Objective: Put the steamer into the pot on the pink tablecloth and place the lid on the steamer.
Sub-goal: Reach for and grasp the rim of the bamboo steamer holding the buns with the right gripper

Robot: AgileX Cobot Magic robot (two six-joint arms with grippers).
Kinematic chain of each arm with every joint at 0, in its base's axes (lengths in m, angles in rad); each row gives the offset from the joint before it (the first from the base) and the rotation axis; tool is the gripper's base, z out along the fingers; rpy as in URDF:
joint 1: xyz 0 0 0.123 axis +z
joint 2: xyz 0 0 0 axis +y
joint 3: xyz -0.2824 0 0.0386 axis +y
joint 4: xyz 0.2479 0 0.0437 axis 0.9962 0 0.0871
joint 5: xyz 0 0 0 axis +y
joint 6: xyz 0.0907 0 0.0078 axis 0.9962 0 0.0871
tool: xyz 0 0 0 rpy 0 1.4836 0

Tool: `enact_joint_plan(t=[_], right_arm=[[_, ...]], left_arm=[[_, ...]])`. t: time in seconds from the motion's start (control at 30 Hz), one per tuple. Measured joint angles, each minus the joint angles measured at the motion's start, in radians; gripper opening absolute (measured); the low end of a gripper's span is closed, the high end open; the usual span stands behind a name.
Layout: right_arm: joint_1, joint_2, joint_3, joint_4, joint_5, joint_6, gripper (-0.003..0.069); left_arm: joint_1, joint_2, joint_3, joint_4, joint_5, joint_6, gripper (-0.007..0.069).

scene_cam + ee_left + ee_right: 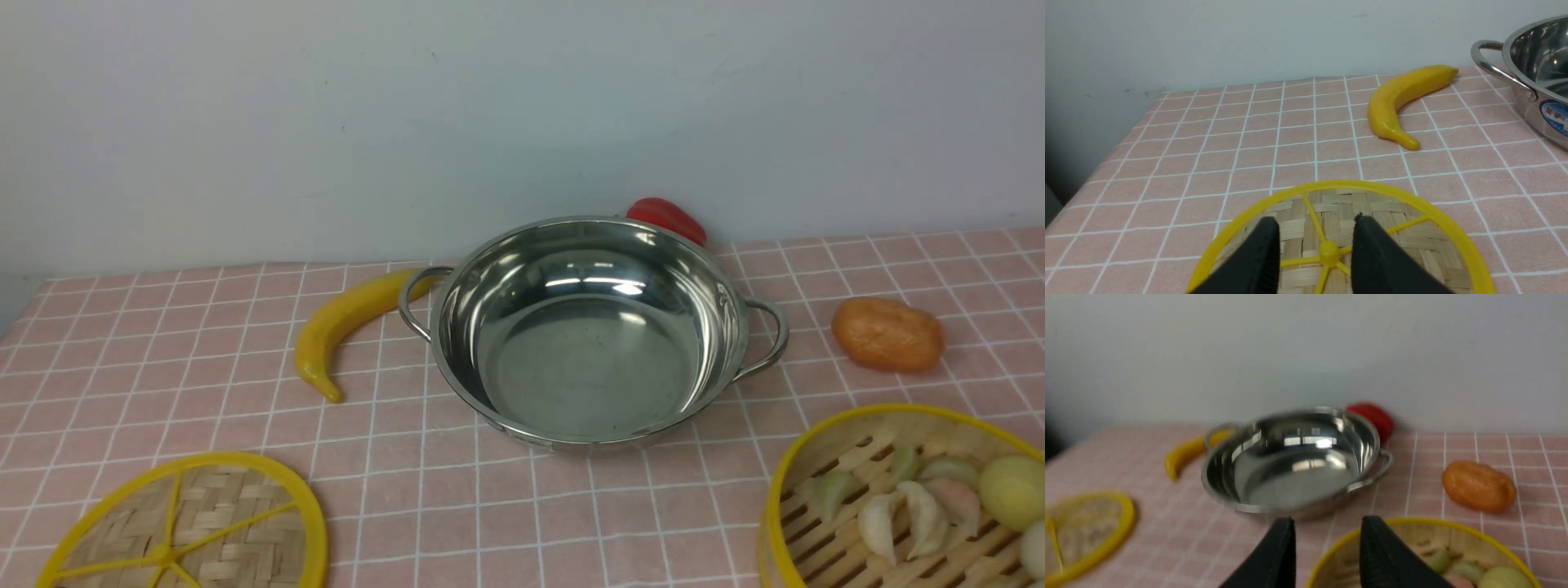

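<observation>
The shiny steel pot [588,335] stands empty in the middle of the pink tablecloth [163,343]. The steamer [898,498], with dumplings in it, sits at the near right. The lid [184,527] lies flat at the near left. Neither gripper shows in the front view. In the left wrist view my left gripper [1316,222] is open above the lid [1396,228], its fingers either side of the yellow hub. In the right wrist view my right gripper [1327,522] is open, one finger over the steamer's [1453,543] near-left rim, one outside it. The pot [1294,457] lies beyond.
A yellow banana [347,327] lies left of the pot, close to its handle. A red pepper [665,219] sits behind the pot against the wall. An orange-brown potato-like item [886,335] lies right of the pot. The cloth's left edge [1106,151] drops off.
</observation>
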Motion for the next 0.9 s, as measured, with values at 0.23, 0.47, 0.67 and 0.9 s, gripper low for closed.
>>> enact_joint_plan(t=[0.23, 0.47, 0.67, 0.9], right_arm=[[0.011, 0.388, -0.169, 0.119, 0.236, -0.419, 0.0243], [0.133, 0.731, -0.183, 0.078, 0.242, -0.476, 0.0243], [0.344, 0.959, -0.185, -0.146, 0.241, -0.282, 0.0243], [0.52, 1.124, -0.187, -0.256, 0.125, -0.134, 0.0243]], left_arm=[[0.0, 0.0, 0.0, 0.0, 0.0, 0.0, 0.0243], [0.0, 0.0, 0.0, 0.0, 0.0, 0.0, 0.0243], [0.0, 0.0, 0.0, 0.0, 0.0, 0.0, 0.0243], [0.0, 0.0, 0.0, 0.0, 0.0, 0.0, 0.0243]])
